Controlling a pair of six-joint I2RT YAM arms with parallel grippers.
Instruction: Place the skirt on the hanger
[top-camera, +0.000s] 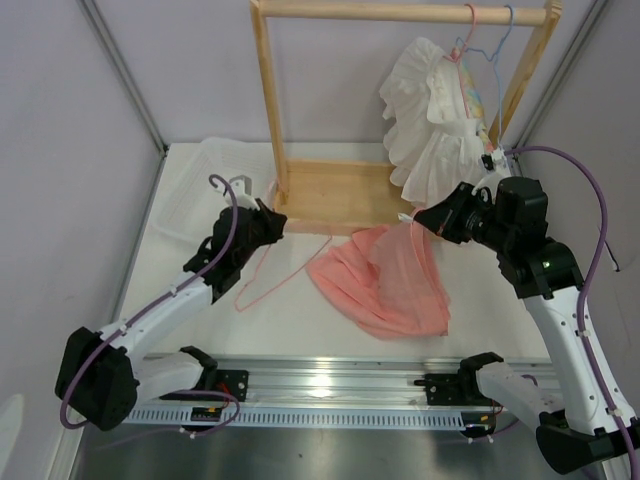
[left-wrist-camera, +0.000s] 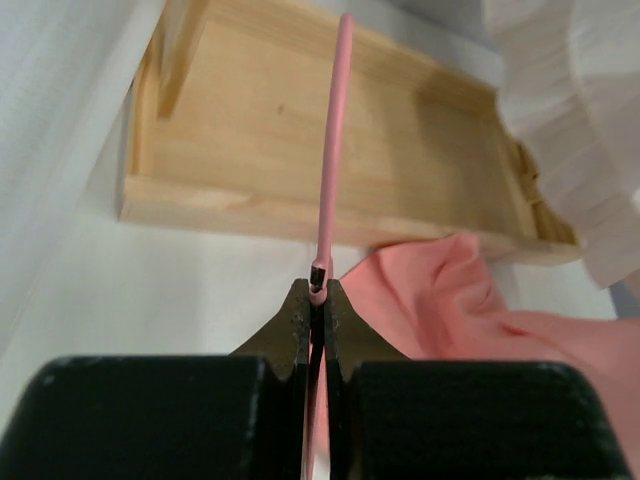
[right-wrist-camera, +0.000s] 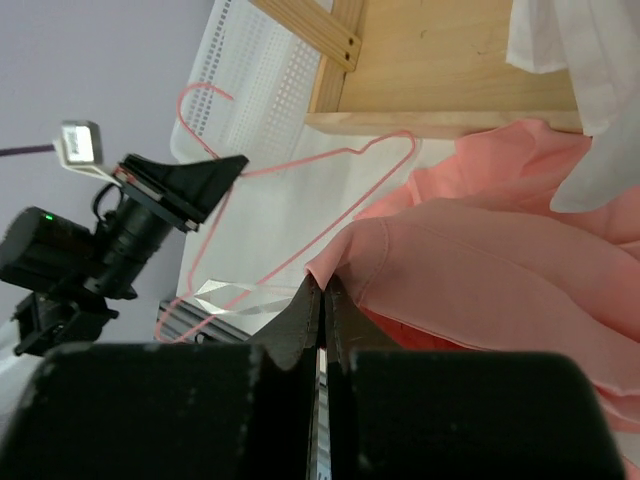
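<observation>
The skirt (top-camera: 385, 282) lies spread on the worktop (top-camera: 300, 330) in front of the wooden rack's base (top-camera: 340, 192), a little right of centre. Its upper edge is lifted off the surface toward the right gripper (top-camera: 418, 222). In the right wrist view that gripper (right-wrist-camera: 322, 288) has its fingers pressed together on a folded edge of the salmon cloth (right-wrist-camera: 480, 270).

The hanger (top-camera: 268, 272) lies to the left of the skirt. Its thin pink wire runs from the left gripper (top-camera: 272, 218) down across the worktop, and one end comes close to the skirt's far-left edge. The left wrist view shows the left gripper (left-wrist-camera: 318, 290) closed tight on the wire (left-wrist-camera: 335, 150), which rises straight up from between the fingertips past the wooden base (left-wrist-camera: 260, 140). From the right wrist camera the hanger's hook and shoulder (right-wrist-camera: 330, 165) show beside the left arm's black fingers (right-wrist-camera: 200, 178).

A white perforated tray (top-camera: 200, 195) sits on the worktop to the left of the rack. On the rack's top rod (top-camera: 400, 12), at its right end, hang a white ruffled garment (top-camera: 425, 125) on a pink hanger (top-camera: 468, 25) and a pastel patterned garment (top-camera: 470, 95) on a blue hanger (top-camera: 506, 30).
</observation>
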